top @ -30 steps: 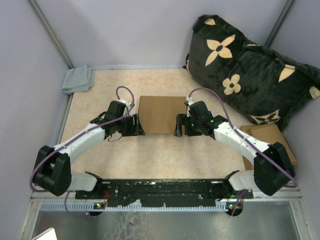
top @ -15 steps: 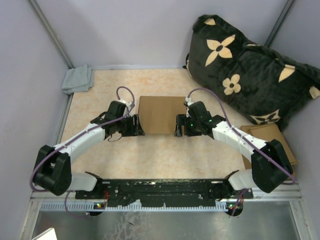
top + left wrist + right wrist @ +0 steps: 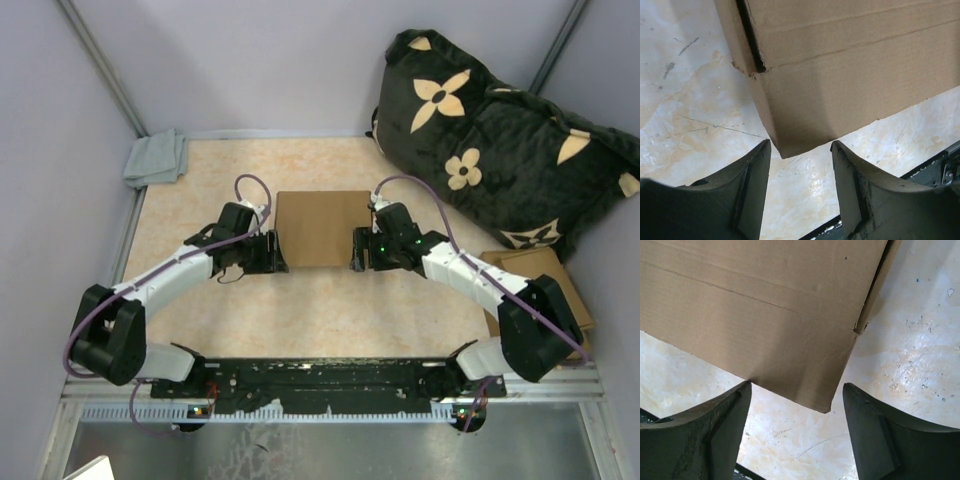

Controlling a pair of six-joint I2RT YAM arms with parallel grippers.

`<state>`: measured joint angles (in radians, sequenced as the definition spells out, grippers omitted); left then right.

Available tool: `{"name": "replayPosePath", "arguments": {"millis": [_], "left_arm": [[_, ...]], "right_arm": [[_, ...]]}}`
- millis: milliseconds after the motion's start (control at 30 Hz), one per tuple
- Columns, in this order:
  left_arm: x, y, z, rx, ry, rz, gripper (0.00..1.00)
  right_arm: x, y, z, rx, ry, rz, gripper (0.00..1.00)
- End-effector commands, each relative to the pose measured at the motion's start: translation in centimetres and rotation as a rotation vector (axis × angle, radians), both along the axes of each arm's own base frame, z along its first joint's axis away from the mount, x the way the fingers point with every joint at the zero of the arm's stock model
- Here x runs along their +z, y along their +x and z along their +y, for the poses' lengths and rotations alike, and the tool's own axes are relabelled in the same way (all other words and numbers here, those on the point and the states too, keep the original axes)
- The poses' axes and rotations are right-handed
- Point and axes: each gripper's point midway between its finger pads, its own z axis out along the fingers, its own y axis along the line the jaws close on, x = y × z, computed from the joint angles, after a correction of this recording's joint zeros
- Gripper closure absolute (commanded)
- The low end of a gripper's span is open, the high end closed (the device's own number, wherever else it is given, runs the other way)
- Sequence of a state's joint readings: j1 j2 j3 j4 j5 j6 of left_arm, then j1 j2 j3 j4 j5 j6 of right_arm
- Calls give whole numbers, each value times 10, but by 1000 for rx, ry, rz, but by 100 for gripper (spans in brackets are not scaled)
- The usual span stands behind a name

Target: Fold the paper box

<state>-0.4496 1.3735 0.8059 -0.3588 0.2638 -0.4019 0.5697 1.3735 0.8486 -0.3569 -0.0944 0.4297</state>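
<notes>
box: the paper box (image 3: 318,228) sits mid-counter (image 3: 300,310), closed up with its plain brown top facing up
left hand: left hand (image 3: 277,260) is at the box's near-left corner, fingers (image 3: 752,190) spread, with the corner poking in between the tips and not pinched
right hand: right hand (image 3: 357,260) is at the near-right corner, also spread wide around the corner with no grip
other stuff: black flower pillow (image 3: 500,140) far right, smaller cardboard piece (image 3: 545,270) by it, grey cloth (image 3: 155,157) far left

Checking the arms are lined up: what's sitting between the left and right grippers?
The paper box lies between the left gripper and the right gripper, one near corner by each. The top view shows it best.
</notes>
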Motion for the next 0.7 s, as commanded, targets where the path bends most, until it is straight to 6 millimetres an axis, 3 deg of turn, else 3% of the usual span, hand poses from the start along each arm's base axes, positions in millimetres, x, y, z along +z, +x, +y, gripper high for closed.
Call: {"name": "replayPosePath", "arguments": {"millis": [0,533,667], "left_arm": [[0,7,1,-4,21,-32,42],[-30,20,3,58,63,3,43],[-27,15,3,64,51,13,48]], "right_arm": [[-2,9,2,5,-11,-50,26],[-34,19,0,-27,-66,-23,29],[-31,13,-4,-16,-77,-11,31]]}}
